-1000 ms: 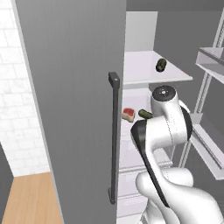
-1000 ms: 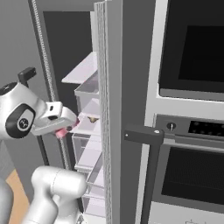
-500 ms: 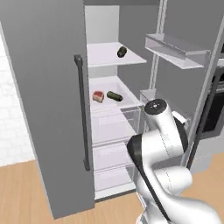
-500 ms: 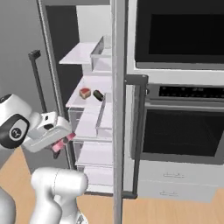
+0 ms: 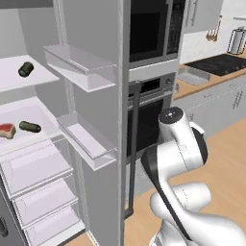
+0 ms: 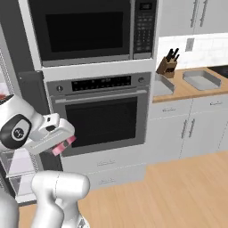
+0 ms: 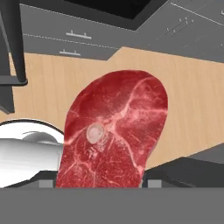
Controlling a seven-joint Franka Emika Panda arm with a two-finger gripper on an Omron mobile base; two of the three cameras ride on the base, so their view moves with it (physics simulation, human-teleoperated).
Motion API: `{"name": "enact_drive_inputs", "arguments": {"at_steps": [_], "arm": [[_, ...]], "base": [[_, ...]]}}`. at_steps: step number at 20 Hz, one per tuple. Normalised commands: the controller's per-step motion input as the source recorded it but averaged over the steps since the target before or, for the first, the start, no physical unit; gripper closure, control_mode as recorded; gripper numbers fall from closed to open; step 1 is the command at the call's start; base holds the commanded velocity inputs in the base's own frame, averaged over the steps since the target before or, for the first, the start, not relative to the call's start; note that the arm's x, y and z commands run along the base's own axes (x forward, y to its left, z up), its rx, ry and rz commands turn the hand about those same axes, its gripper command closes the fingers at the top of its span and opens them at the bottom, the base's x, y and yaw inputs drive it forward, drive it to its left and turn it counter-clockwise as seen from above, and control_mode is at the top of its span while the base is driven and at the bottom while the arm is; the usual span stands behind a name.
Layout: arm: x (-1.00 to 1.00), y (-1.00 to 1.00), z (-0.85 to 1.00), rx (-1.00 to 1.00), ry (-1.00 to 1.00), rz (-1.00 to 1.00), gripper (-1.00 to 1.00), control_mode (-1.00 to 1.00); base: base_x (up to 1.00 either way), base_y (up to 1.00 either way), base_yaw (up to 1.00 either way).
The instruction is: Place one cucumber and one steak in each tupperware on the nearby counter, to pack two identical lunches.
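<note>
A slab of red marbled steak hangs over the wooden floor in the hand view, with my gripper shut on it; the pink steak edge shows between the fingers in front of the oven. Another steak lies on a fridge shelf beside a dark-green cucumber. On the shelf above it rests a second cucumber. Two grey tupperware trays sit on the light-brown counter at the right, near the knife block. One tupperware also appears from the left base camera.
The open fridge with its door shelves stands to my left. A wall oven with a microwave above it faces me. A black stovetop lies further right on the counter. Wooden floor stretches toward the cabinets.
Both base views have swung right, from the fridge interior to the oven and counter, so the base has turned. The steak stays in my gripper.
</note>
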Motion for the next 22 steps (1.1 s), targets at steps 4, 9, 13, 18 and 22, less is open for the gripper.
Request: {"name": "enact_drive_inputs", "arguments": {"at_steps": [4, 9, 13, 18, 22], "arm": [[0.0, 0.0, 0.0, 0.0, 0.0, 0.0, 1.0, 1.0], [0.0, 0.0, 0.0, 0.0, 0.0, 0.0, 1.0, 1.0], [0.0, 0.0, 0.0, 0.0, 0.0, 0.0, 1.0, 1.0], [0.0, 0.0, 0.0, 0.0, 0.0, 0.0, 1.0, 1.0], [0.0, 0.0, 0.0, 0.0, 0.0, 0.0, 1.0, 1.0]], "base": [[0.97, -1.0, -0.26], [1.0, -0.97, -0.01], [1.0, -0.35, 0.1], [1.0, -0.89, 0.0], [0.44, -1.0, -0.27]]}}
